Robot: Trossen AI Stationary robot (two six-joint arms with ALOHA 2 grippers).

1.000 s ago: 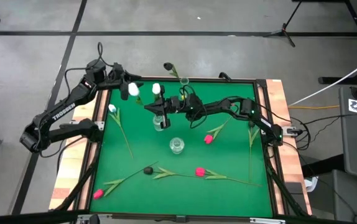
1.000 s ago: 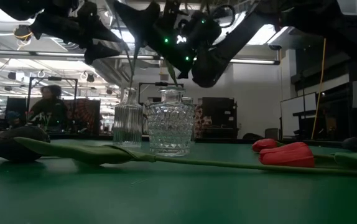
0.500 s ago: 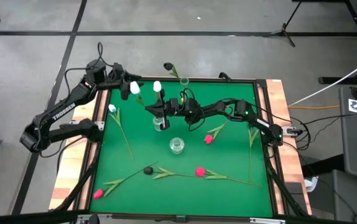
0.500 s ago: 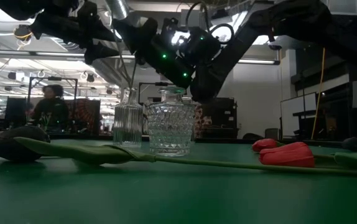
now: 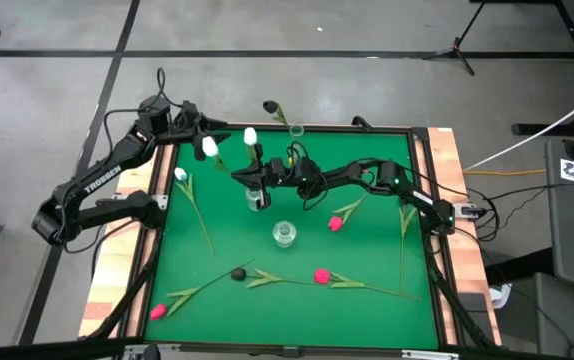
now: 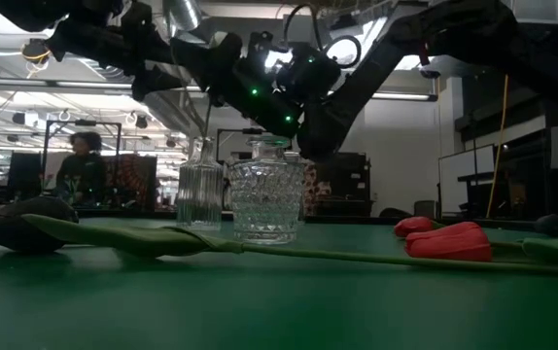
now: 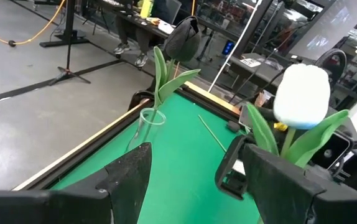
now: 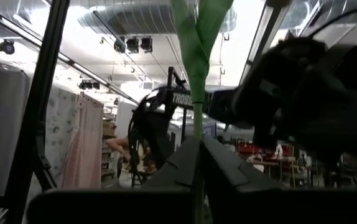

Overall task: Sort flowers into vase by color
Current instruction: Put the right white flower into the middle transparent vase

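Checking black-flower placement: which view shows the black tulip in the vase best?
Left wrist view: the black tulip stands upright in its thin glass vase, unobstructed. The high view shows it small at the far table edge; low and right wrist views don't show it.

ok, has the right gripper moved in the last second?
Yes. In the high view the right gripper, holding a white tulip, has moved down a little, ending over the ribbed vase; the round vase stayed put.
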